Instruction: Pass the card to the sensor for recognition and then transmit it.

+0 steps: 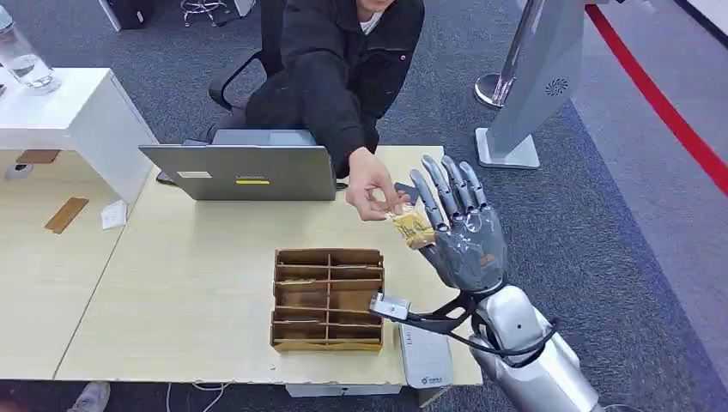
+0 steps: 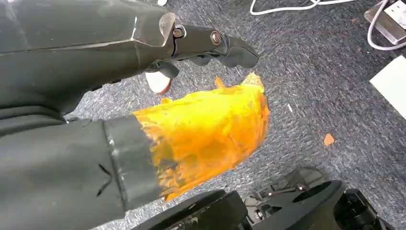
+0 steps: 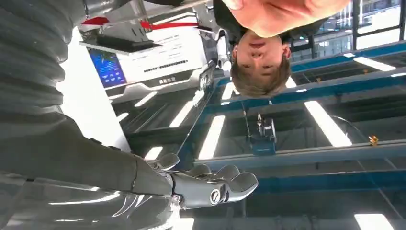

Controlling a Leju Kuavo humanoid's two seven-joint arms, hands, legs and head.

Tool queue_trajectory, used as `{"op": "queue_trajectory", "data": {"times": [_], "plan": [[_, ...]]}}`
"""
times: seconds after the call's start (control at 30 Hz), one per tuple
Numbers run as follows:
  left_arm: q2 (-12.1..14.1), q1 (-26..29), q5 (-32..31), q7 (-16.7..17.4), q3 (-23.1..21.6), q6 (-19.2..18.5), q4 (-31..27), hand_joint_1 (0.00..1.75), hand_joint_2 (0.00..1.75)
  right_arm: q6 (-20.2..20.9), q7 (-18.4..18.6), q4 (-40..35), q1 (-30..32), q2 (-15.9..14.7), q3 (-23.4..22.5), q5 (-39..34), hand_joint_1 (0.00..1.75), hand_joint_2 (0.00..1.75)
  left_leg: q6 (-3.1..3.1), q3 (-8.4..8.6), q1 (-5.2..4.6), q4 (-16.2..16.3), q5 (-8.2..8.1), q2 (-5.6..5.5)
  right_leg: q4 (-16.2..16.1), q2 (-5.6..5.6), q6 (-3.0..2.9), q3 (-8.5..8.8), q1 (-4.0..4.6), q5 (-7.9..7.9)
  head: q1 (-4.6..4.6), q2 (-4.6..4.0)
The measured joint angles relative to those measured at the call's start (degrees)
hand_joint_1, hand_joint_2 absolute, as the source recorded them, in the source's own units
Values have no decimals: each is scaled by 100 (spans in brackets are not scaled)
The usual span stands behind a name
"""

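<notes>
Right hand: silver-grey many-fingered right hand [image 1: 459,232] raised palm-up over the right end of the pale wooden table [image 1: 197,283], fingers stretched out and apart, gripping nothing; seen in the right wrist view [image 3: 210,184] with fingers extended.
Card: small yellowish patterned card [image 1: 410,227] lying against the palm side of the right hand near the thumb, pinched at its far edge by the person's hand [image 1: 373,184].
Person: dark-jacketed person [image 1: 339,69] seated behind the table, arm reaching forward to the card.
Left hand: dark left hand [image 2: 210,45] hanging above grey carpet [image 2: 325,96], fingers extended; cannot tell whether anything is held; thumb wrapped in a torn orange-yellow covering [image 2: 210,129].
Sensor: white flat box-shaped reader [image 1: 425,356] at the table's near edge, just beside the brown wooden compartment tray [image 1: 328,299].
Laptop: grey open laptop [image 1: 245,172] standing behind the tray, in front of the person.
</notes>
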Motion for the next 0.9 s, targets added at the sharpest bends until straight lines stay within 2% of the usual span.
{"op": "queue_trajectory", "data": {"times": [0.53,0.57,0.6,0.63,0.67,0.9], "plan": [[0,-1,-22,13,0,-11,0,0,0,-24,41,122,-9,-50,28,74,0,175,0,0,0,0,0,0,0,0,0,-1,0,0,0,0],[0,-1,-22,20,0,-11,0,0,0,-28,41,125,-9,-50,28,74,5,175,0,0,0,0,0,0,0,0,0,-1,0,0,-2,0],[0,-1,-24,30,0,-11,0,0,0,-31,41,125,-9,-52,28,74,80,175,0,0,0,0,0,0,0,0,0,-1,0,0,0,0],[0,-1,-24,42,0,-11,0,0,0,-35,41,125,-9,-52,28,74,80,175,0,0,0,0,0,0,0,0,0,-1,0,0,0,0],[0,0,-24,44,0,-11,0,0,0,-35,41,125,-8,-52,28,74,175,175,0,0,0,0,0,0,0,0,0,-1,0,0,0,0],[0,-1,-42,55,0,-13,0,0,0,-35,41,151,-8,-52,31,2,175,175,0,0,0,0,0,0,0,0,0,-1,0,0,-2,0]]}}
